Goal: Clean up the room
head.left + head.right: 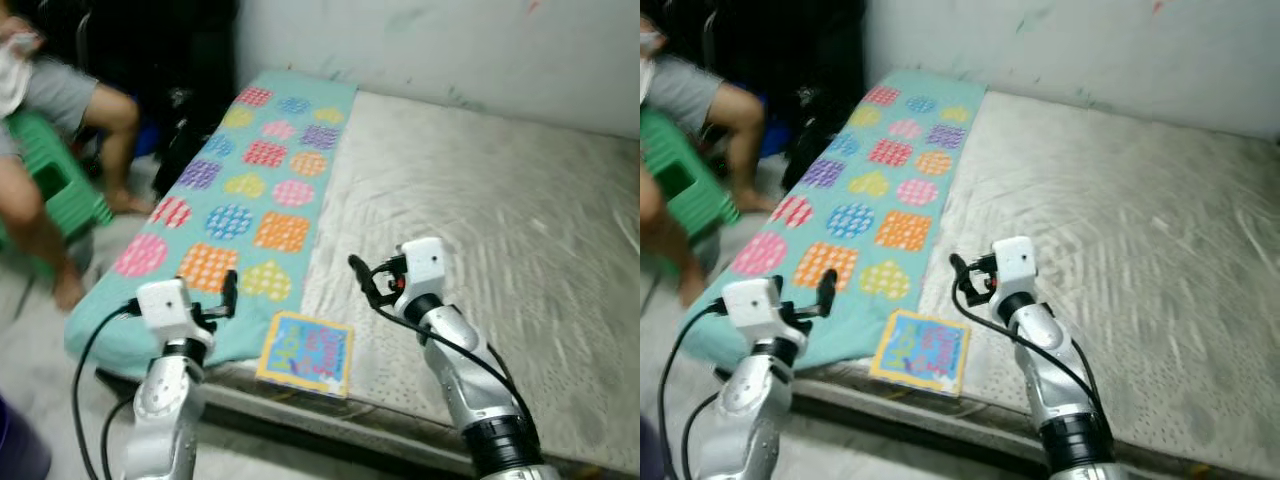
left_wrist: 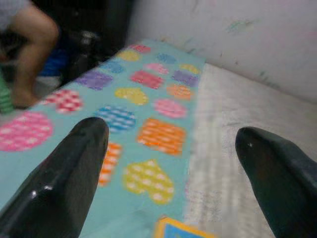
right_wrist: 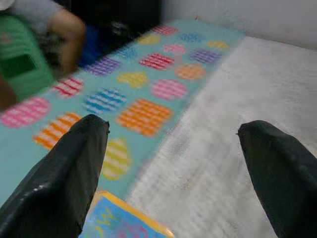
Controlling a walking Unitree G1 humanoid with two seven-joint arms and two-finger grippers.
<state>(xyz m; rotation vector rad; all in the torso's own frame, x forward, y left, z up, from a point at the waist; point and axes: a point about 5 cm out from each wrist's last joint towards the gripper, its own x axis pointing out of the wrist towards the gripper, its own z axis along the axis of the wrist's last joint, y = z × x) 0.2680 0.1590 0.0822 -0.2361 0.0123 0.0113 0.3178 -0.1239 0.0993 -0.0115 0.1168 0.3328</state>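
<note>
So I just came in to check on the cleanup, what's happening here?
The robot stands at the edge of a bed, both arms raised over it. The left gripper and right gripper have their jaws open and hold nothing. A colourful book lies between them beside a patterned teal blanket. A person sits on a green stool nearby.

A matt grey mattress (image 1: 500, 200) with a rough, woven-looking surface; along its left side lies a soft turquoise cloth (image 1: 250, 190) printed with coloured hearts. At the lower centre, a glossy picture book (image 1: 305, 352) — paper cover. Silver metal arms; smooth, shiny black plastic fingers (image 2: 64, 178).
</note>
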